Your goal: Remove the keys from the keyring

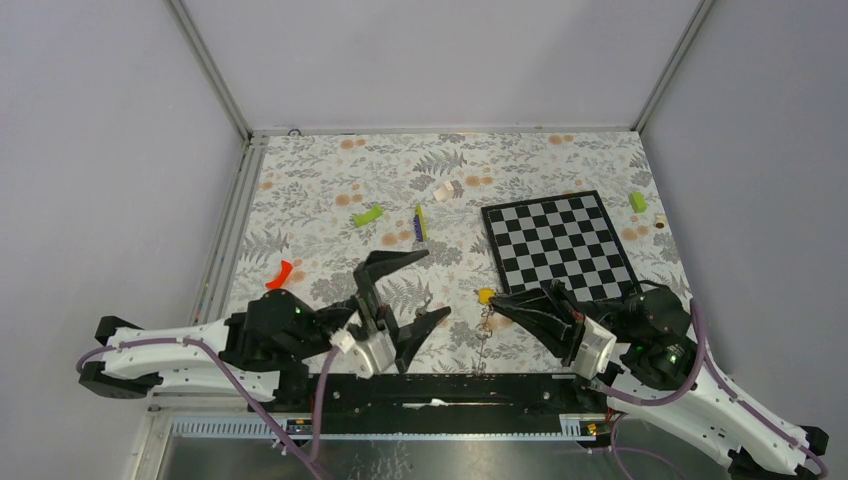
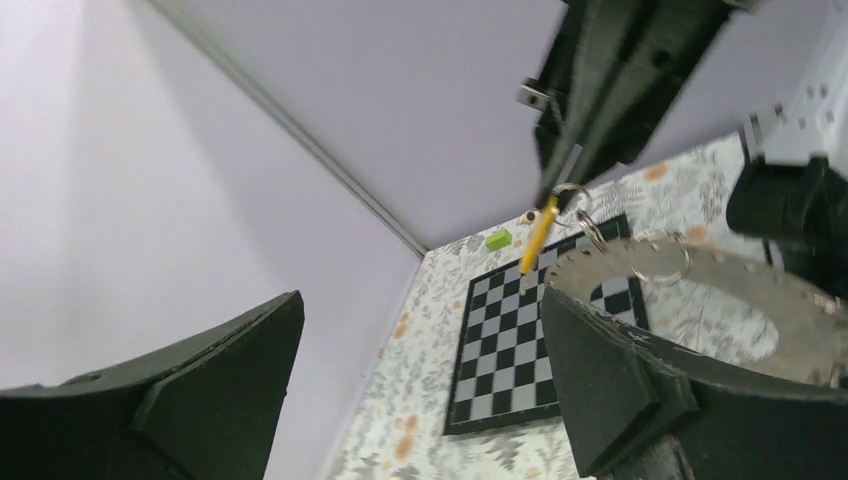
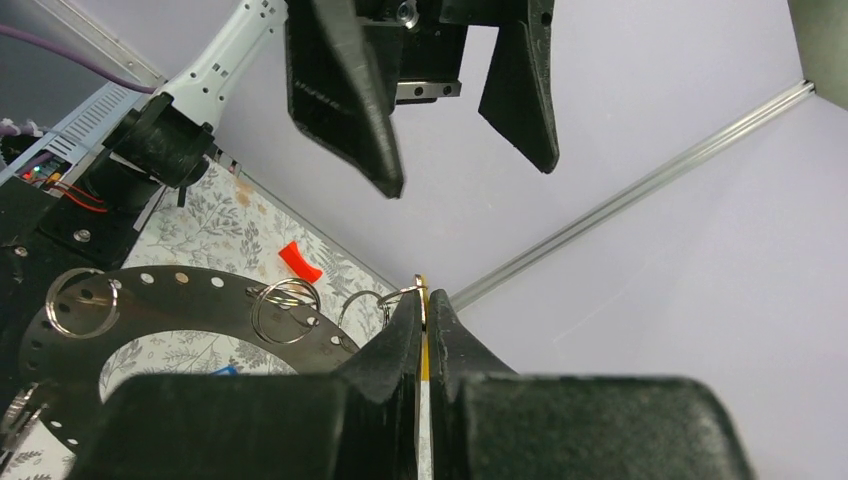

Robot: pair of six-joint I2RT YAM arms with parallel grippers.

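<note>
The table (image 1: 330, 180) is enclosed by walls (image 1: 430, 60) on the left, far and right sides. The near edge is occupied by the rail (image 1: 450, 385) carrying both arm bases. Open surface is available across the far left and the centre. The right half is partly taken up by one chessboard (image 1: 560, 245).

The left arm is held high along the near edge and reaches toward the centre. The left gripper (image 1: 438, 282) is spread wide, and nothing is held between its fingers (image 2: 620, 380).

The right arm is folded at the near right corner, with its gripper pointed left. The right gripper (image 3: 422, 300) is pressed together on the yellow-tagged key (image 1: 485, 295).

The keyring (image 3: 190, 290) hangs from that key between the two grippers, close to the near rail. From above it is seen edge-on. Contact with the table cannot be determined.

Counts:
- One keyring, with at least three small split rings (image 3: 285, 310) threaded through its perforated rim.
- One red curved block, lying apart at the left of the table.
- One blue tag (image 3: 225, 370), seen through the hoop.
- Two lime-green blocks (image 1: 368, 215).
- One stick (image 1: 420, 222).
</note>
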